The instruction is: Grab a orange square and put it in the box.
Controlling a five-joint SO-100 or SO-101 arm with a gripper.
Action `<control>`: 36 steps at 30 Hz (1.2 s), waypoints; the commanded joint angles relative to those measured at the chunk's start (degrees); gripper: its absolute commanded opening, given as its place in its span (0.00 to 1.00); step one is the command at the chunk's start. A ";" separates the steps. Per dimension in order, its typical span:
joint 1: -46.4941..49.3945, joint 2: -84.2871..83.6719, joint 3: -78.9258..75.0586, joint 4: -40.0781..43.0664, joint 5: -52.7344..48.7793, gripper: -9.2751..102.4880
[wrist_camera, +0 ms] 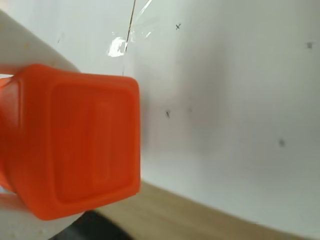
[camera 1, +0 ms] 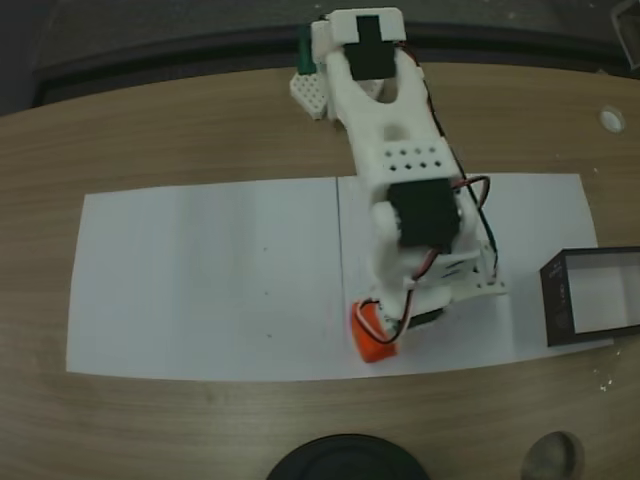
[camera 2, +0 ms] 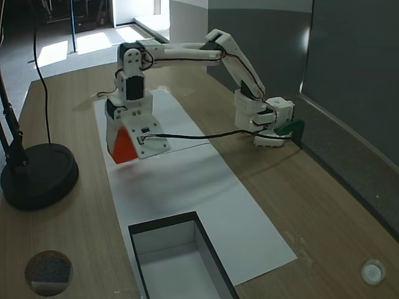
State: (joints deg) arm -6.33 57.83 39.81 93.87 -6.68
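In a fixed view from above, the white arm reaches down over the white paper (camera 1: 200, 280) on the wooden bench (camera 1: 150, 130), and its tool (camera 1: 378, 335) is pinched on the orange square (camera 1: 372, 340), near the paper's lower edge. The black-walled box (camera 1: 560, 300) sits well apart at the right edge, open side up, and a round black object (camera 1: 345, 460) lies at the bottom. In the wrist view, the orange square (wrist_camera: 75, 142) sits close up at the left against a white finger (wrist_camera: 30, 45), over paper and the bench edge. In the other fixed view, the tool (camera 2: 128, 146) grips the orange square (camera 2: 123, 146) over the paper (camera 2: 206, 187); the box (camera 2: 206, 240) lies nearer the camera, and a black round base (camera 2: 38, 174) stands to the left.
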 commanded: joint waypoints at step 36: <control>-43.07 -3.16 -24.87 -20.13 9.58 0.16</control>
State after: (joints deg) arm -49.22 54.14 18.81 75.41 3.08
